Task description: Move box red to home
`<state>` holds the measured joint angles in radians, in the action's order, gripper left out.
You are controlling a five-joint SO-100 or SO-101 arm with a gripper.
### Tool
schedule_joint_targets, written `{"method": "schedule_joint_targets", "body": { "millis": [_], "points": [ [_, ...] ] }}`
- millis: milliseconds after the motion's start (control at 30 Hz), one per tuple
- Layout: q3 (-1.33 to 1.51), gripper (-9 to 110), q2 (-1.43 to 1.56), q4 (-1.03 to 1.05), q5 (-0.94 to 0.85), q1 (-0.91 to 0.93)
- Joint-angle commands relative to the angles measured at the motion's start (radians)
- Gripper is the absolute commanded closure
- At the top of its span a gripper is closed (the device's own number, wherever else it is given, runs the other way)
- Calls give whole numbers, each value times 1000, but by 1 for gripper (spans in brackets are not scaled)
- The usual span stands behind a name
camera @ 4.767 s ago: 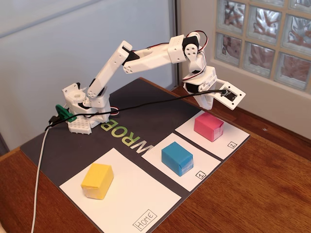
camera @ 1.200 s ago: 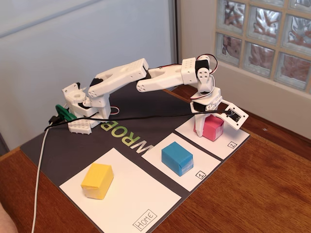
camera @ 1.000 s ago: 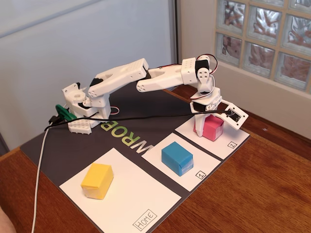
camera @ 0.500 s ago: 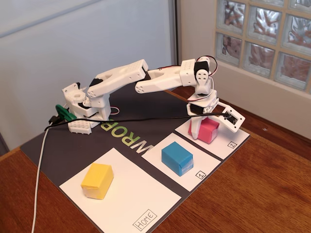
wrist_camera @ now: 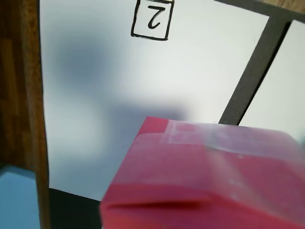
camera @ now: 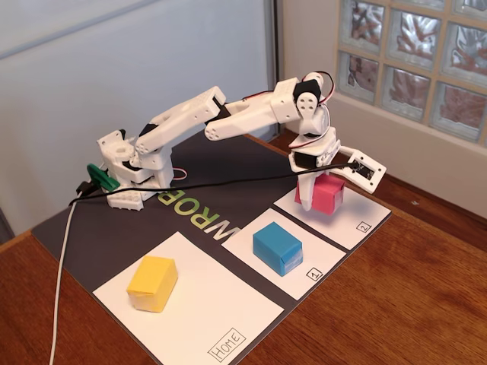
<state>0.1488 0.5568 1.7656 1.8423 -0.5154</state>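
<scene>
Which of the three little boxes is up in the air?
The red box. The tool holds it lifted above the sheet marked 2. The blue box and the yellow box each sit flat on their own white sheet.

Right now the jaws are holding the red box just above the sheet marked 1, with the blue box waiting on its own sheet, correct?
Not quite. The red box in the jaws hangs above the sheet marked 2, as the wrist view shows by the boxed 2 on the paper under it. The blue box does sit on its own sheet, the one marked 1.

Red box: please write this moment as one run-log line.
gripper: shut on red box | box: lifted above sheet 2 | home: not reached
</scene>
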Motion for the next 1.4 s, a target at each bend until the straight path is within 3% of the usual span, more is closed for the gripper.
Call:
{"method": "schedule_joint_targets", "body": {
  "millis": [0,833,1367],
  "points": [
    [-31,102,176,167,-37,20],
    [222,101,603,169,-124,98],
    [511,101,942,169,-236,344]
  ]
}}
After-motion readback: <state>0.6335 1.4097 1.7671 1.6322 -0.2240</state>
